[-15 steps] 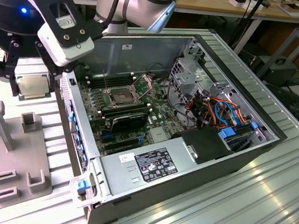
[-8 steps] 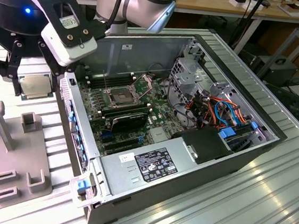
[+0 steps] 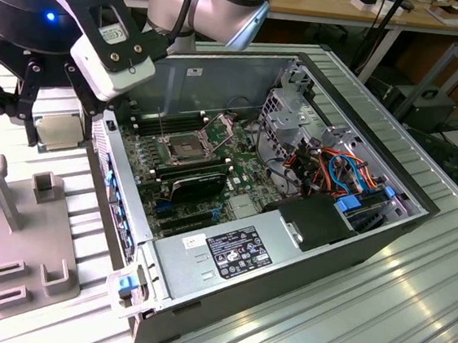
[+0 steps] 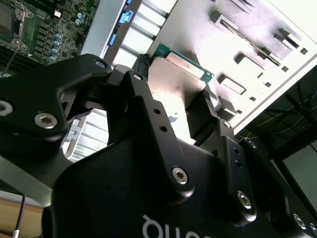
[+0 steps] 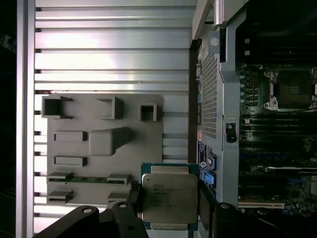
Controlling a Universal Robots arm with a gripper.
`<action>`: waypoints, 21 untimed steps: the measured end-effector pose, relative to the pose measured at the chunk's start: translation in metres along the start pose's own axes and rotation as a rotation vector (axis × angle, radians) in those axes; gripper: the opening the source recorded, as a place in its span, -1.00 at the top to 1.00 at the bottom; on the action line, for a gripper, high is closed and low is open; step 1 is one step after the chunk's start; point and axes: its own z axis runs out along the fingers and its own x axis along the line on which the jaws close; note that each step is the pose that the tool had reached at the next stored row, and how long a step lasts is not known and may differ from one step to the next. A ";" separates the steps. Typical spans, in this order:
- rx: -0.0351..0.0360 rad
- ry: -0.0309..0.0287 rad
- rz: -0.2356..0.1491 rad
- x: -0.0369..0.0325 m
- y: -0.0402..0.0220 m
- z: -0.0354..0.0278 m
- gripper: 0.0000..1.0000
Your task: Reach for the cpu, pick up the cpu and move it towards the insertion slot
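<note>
The gripper [image 5: 171, 198] holds the cpu [image 5: 170, 197] pinched between its black fingers [image 5: 133, 196], which press on two opposite edges of the chip; in the first wrist view the silver lid of the chip faces the camera with its green border showing around it. In the second wrist view the cpu [image 4: 181, 74] sits flat between the finger pads [image 4: 143, 67], clear of the surface behind it. In the exterior view the gripper [image 3: 53, 132] hangs at the exterior view's left, just outside the open computer case [image 3: 344, 241], with the cpu [image 3: 59, 131] lifted above the ribbed metal table [image 3: 343, 331] and near the grey holder tray [image 3: 9, 238]. The insertion slot [image 3: 184, 145] lies on the green board inside the case, its metal frame open and its dark centre bare, well apart from the chip and toward the exterior view's right of it. The slot also shows in the first wrist view [image 5: 292, 89], beyond the case wall.
</note>
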 end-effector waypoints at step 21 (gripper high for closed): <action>0.0000 0.0000 0.000 -0.0215 -0.0003 -0.0010 -0.09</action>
